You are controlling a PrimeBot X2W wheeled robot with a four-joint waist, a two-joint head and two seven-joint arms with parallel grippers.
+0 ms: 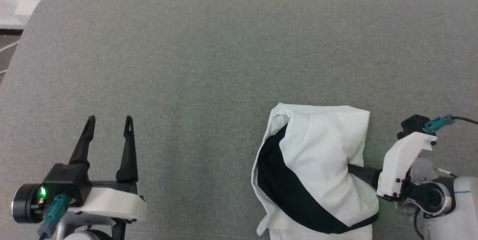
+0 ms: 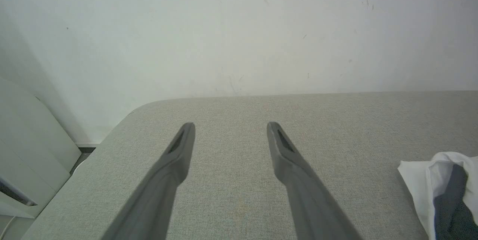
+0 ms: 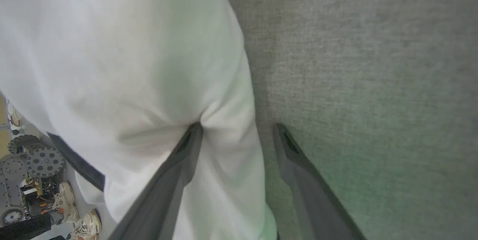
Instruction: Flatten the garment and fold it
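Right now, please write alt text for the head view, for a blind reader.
A bunched white garment with a black band lies lower right on a grey padded surface, the open right gripper poking its right edge. The open left gripper shows lower left.

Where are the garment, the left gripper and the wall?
garment (image 1: 328, 146), head view, white cloth near its middle.
left gripper (image 1: 110, 118), head view, midway between its open jaws' tips.
wall (image 2: 239, 27), left wrist view, bare middle.

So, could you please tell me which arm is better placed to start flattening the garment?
Right: the right pincer, open, straddles the garment at its edge, one finger pressed into the cloth. The left pincer hangs open over bare cushion, aside.
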